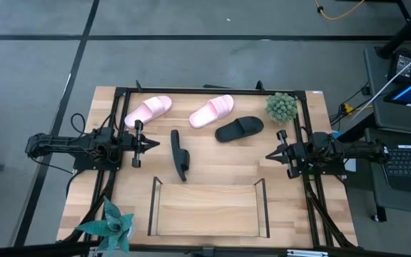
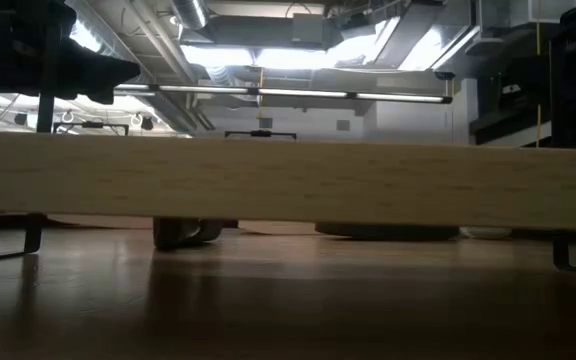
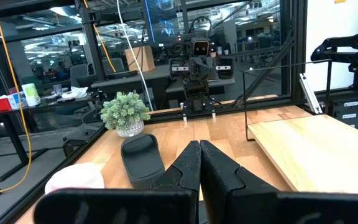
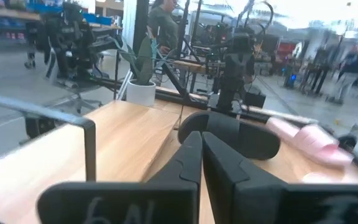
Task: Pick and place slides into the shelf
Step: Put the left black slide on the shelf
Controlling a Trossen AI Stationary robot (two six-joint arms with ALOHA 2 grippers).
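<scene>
In the high view two pale pink slides (image 1: 148, 109) (image 1: 211, 111) lie soles down by the far edge. One black slide (image 1: 239, 128) lies flat beside them. The other black slide (image 1: 180, 153) shows narrow, as if on its side, at mid-table. The wire shelf (image 1: 209, 207) with its wooden base stands at the near edge. My left gripper (image 1: 155, 144) is shut, hovering left of the narrow black slide. My right gripper (image 1: 268, 154) is shut, right of centre. Their wrist views show shut fingertips (image 3: 199, 149) (image 4: 197, 140) with a black slide (image 3: 142, 158) (image 4: 229, 134) beyond.
A green succulent (image 1: 282, 106) stands at the far right corner and a teal plant (image 1: 109, 223) at the near left corner. A black frame (image 1: 212, 90) rims the table. In the low view the shelf's wooden base (image 2: 288, 180) crosses mid-view, with the table top visible beneath it. A person (image 4: 163, 25) stands in the room.
</scene>
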